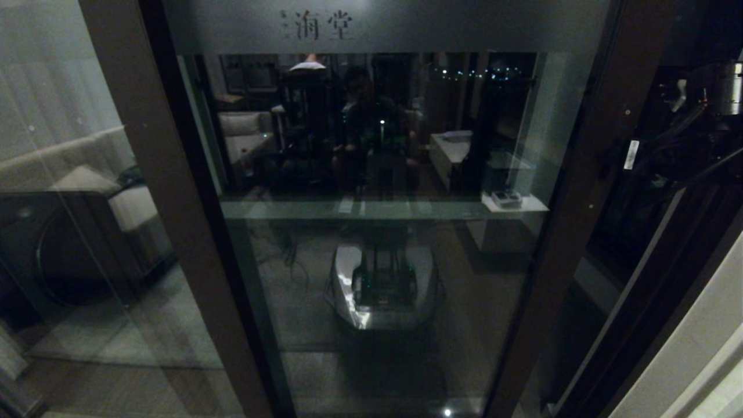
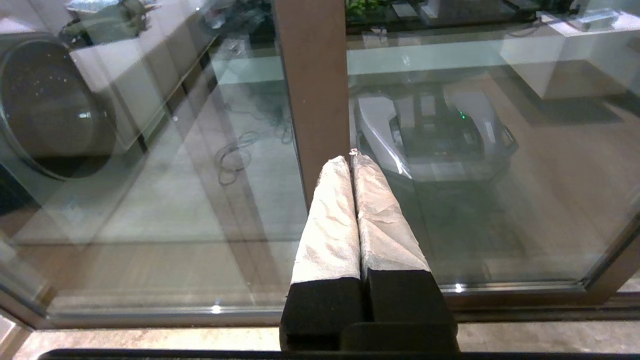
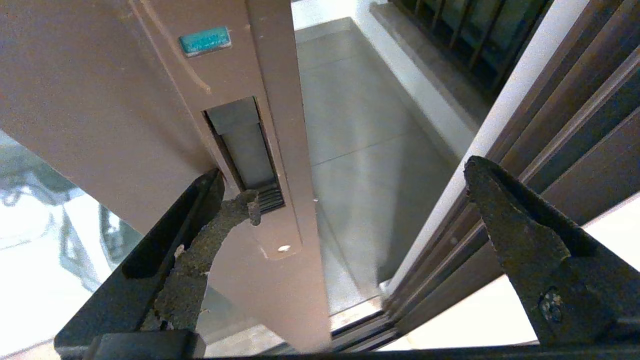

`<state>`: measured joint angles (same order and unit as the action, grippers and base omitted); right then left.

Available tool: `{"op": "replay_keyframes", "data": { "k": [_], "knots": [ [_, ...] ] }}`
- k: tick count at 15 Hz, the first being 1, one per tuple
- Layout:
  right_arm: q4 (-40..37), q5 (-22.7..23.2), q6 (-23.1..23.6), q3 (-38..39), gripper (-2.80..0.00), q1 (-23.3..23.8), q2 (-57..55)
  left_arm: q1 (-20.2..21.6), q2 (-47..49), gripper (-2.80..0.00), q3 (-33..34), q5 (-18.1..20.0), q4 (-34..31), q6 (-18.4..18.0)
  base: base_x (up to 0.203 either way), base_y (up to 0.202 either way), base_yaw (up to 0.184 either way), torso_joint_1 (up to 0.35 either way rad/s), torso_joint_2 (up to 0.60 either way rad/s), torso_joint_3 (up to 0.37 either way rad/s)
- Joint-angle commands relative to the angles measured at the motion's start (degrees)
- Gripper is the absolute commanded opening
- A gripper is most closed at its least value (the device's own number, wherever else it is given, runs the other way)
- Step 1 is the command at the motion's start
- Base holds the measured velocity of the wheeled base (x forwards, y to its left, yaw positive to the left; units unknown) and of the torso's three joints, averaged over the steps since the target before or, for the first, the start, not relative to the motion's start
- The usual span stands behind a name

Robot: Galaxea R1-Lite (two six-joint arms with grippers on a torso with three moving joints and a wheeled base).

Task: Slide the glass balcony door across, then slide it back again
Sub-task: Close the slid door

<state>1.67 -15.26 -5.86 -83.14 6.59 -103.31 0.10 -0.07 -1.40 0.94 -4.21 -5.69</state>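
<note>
The glass balcony door (image 1: 377, 232) fills the head view, with its dark brown stile (image 1: 586, 191) on the right carrying small silver screws. In the right wrist view this stile (image 3: 235, 75) shows a narrow recessed handle slot (image 3: 242, 145). My right gripper (image 3: 365, 187) is open and straddles the stile's edge. One fingertip (image 3: 250, 202) sits at the slot's lower end, the other finger (image 3: 500, 210) on the jamb side. A gap stands between stile and jamb. My left gripper (image 2: 350, 159) is shut on nothing, low before the plain brown stile (image 2: 310, 75).
The door jamb with its grooved tracks (image 3: 525, 165) stands right of the gap, with pale balcony floor (image 3: 360, 125) and a dark barred window (image 3: 475, 30) beyond. A round washing machine door (image 2: 50, 105) shows behind the left glass. My right arm (image 1: 691, 145) is a dark mass at the right.
</note>
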Motion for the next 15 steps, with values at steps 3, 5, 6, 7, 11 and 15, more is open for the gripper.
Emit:
{"op": "replay_keyframes", "data": {
  "k": [3, 5, 6, 7, 11, 15],
  "knots": [
    [1.92, -0.12, 1.1, 1.96, 0.0, 2.84, 0.55, -0.01, -0.01, -2.8, 0.0, -0.06, -0.01, -0.02, 0.0, 0.0, 0.0, 0.0, 0.0, 0.0],
    [2.19, 0.05, 1.45, 3.29, 0.0, 3.78, 1.09, -0.01, -0.01, -2.8, 0.0, -0.04, -0.01, -0.02, 0.0, 0.0, 0.0, 0.0, 0.0, 0.0],
    [2.41, 0.15, 1.46, 3.44, 0.0, 3.96, 1.18, -0.01, -0.01, -2.8, 0.0, 0.03, -0.01, -0.02, 0.0, 0.0, 0.0, 0.0, 0.0, 0.0],
    [2.98, 0.15, 1.46, 3.59, 0.0, 4.13, 1.18, -0.01, -0.01, -2.8, 0.06, 0.03, -0.01, -0.02, 0.0, 0.0, 0.0, 0.0, 0.0, 0.0],
    [3.24, 0.26, 1.46, 5.47, 0.0, 4.57, 3.09, -0.01, -0.01, -2.8, 0.0, -0.01, -0.01, -0.02, 0.0, 0.0, 0.0, 0.0, 0.0, 0.0],
    [4.57, 0.32, 1.84, 6.45, 0.0, 5.32, 4.87, -0.01, -0.01, -2.8, 0.0, 0.03, -0.01, -0.02, 0.0, 0.0, 0.0, 0.0, 0.0, 0.0]
  ]
}}
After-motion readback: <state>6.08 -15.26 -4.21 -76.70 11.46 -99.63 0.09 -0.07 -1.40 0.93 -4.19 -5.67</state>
